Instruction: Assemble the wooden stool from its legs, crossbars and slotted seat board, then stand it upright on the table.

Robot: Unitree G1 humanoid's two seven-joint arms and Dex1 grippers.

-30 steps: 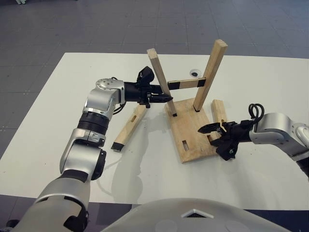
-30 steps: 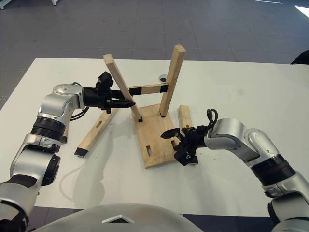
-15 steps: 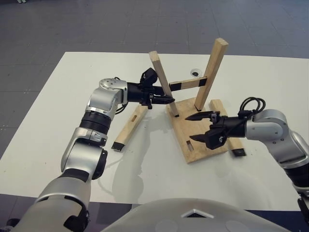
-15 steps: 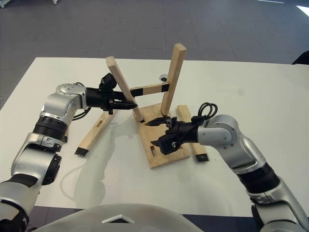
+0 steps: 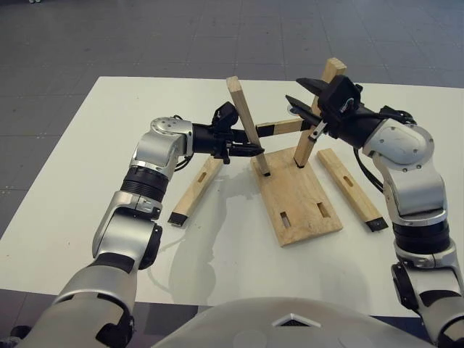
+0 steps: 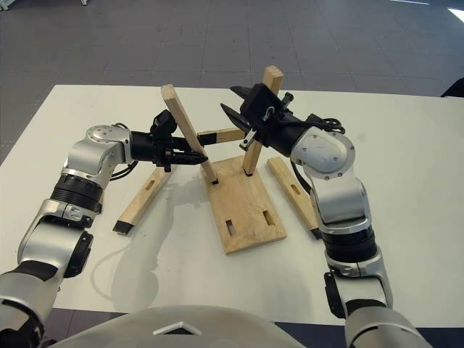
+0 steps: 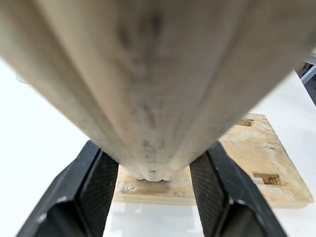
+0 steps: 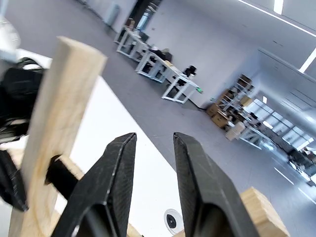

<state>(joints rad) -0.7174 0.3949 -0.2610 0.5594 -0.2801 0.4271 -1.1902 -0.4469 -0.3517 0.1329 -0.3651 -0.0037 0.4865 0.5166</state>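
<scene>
The seat board (image 5: 297, 199) lay mid-desk with its near slots empty and a loose leg (image 5: 194, 187) flat alongside. The left tool (image 5: 250, 148) was clenched on the left upright leg (image 5: 241, 112). The right tool (image 5: 293, 90) hung released beside the right upright leg (image 5: 322, 98). The likely next step was grasping it.

Pale, unpainted wood on the seat board (image 5: 301, 210) at centre frame, with small dark rectangular slots. Same light grain on the left standing leg (image 5: 239, 101) and right standing leg (image 5: 306, 145), joined by a crossbar (image 5: 279, 127) banded black at both ends. Black tips on the left loose leg (image 5: 196, 187) and right loose leg (image 5: 348, 185). Matte black on the left gripper (image 5: 255, 148) and right gripper (image 5: 292, 89). White table (image 5: 87, 159); grey tiled floor (image 5: 109, 36) across the top.
</scene>
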